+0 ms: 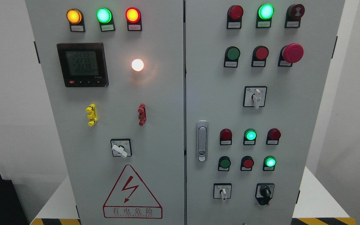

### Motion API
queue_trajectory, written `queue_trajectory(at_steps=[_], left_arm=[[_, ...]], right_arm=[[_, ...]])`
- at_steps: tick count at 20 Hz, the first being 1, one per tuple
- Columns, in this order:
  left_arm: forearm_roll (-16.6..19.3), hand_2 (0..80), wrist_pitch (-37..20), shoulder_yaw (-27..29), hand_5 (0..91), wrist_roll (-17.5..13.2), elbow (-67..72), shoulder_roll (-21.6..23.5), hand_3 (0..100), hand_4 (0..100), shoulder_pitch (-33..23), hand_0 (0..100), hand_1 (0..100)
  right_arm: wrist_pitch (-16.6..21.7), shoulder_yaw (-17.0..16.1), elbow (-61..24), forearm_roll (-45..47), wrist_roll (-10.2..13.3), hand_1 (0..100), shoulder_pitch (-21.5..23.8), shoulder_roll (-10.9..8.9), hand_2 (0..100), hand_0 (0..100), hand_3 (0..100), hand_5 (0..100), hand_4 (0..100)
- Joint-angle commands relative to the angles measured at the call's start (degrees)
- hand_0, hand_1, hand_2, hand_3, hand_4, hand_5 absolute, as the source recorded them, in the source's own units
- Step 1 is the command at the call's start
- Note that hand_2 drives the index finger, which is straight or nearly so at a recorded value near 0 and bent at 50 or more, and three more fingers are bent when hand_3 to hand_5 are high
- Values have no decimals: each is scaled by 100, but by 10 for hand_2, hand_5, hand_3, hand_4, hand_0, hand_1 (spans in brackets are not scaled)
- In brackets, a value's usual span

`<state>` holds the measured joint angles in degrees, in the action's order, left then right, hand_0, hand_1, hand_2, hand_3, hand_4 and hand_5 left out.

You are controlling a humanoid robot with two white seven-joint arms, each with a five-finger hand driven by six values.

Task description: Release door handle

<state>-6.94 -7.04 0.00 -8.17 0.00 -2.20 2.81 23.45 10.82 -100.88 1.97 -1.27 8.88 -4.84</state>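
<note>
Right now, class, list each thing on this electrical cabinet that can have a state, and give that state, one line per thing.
Door handle: flush in its housing, no hand on it.
Right door: shut.
Left door: shut.
Top-left lamps: amber, green and red all lit.
White lamp: lit.
Meter display: on, digits showing.
Top-right green lamp: lit.
Top-right red lamp: unlit.
Emergency stop button: cannot tell whether pressed.
Robot hands: not in view.
</note>
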Motion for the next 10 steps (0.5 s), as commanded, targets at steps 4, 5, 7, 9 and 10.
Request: queue_trajectory(at_steps=[4, 5, 7, 9, 10], left_arm=[[0, 0, 9, 62, 0, -1, 97, -8, 0, 0, 0, 120, 389], [0, 0, 9, 62, 0, -1, 97, 0, 0, 0, 0, 120, 389], [0, 0, 9, 62, 0, -1, 97, 1, 0, 0, 0, 120, 389], [0, 0, 9, 62, 0, -1, 97, 1, 0, 0, 0, 120, 389], [0, 0, 9, 62, 0, -1, 97, 1, 0, 0, 0, 120, 389]], right_arm=[[-8, -1, 16, 14, 39, 72, -18, -8, 0, 358, 0, 0, 0], [-8, 8, 16, 5, 39, 72, 0, -8, 0, 358, 0, 0, 0], [-8, 8, 33, 14, 39, 72, 0, -8, 0, 357, 0, 0, 0], [-8, -1, 42, 14, 39, 72, -17, -17, 0, 358, 0, 0, 0], [1, -10, 33, 14, 39, 72, -26, -17, 0, 357, 0, 0, 0]])
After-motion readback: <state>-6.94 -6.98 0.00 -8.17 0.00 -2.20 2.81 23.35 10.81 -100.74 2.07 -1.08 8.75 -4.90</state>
